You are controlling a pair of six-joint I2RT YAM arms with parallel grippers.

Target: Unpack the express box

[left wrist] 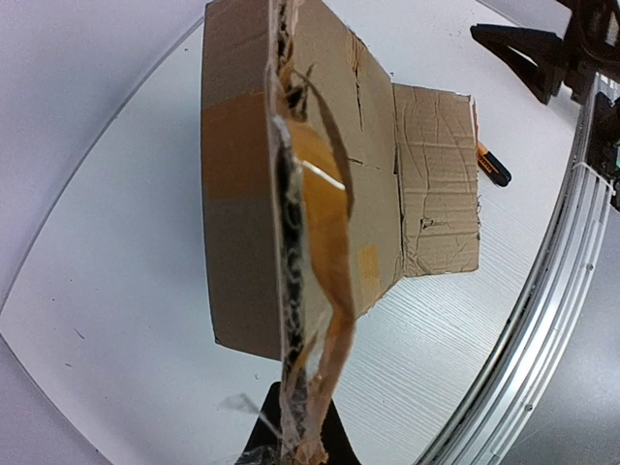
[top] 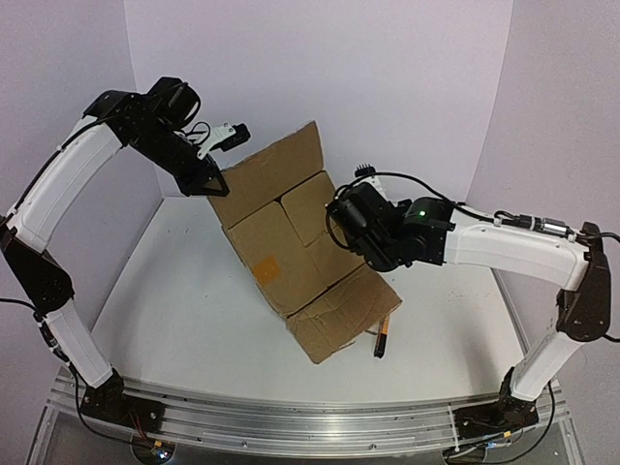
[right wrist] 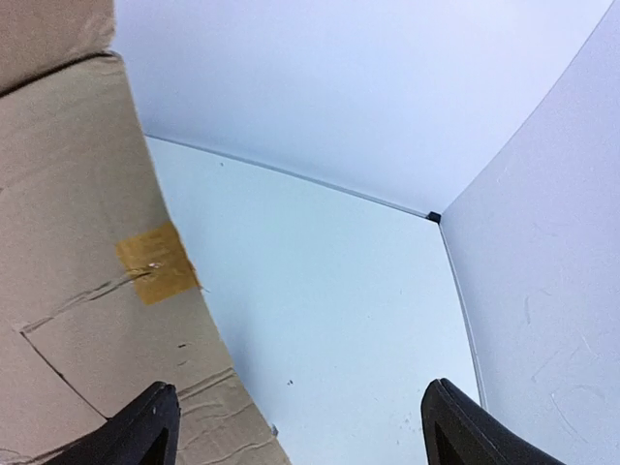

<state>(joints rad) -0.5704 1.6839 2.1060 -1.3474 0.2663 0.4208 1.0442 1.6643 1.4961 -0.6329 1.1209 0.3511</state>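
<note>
The express box [top: 286,242] is a brown cardboard parcel, tilted up on the table, with one flap [top: 276,170] open at the top and a creased flap [top: 339,320] lying on the table. My left gripper [top: 215,179] is shut on the box's upper left edge. In the left wrist view the box [left wrist: 242,223] hangs edge-on from my gripper [left wrist: 295,436], with torn tan tape [left wrist: 325,242] along the seam. My right gripper [top: 344,218] is at the box's right side. In the right wrist view it [right wrist: 300,436] is wide open and empty, with the box [right wrist: 77,194] to its left.
A yellow-black utility knife [top: 382,339] lies on the white table by the box's lower flap; it also shows in the left wrist view [left wrist: 494,165]. White walls [top: 320,77] enclose the back and sides. A metal rail [top: 310,421] runs along the near edge.
</note>
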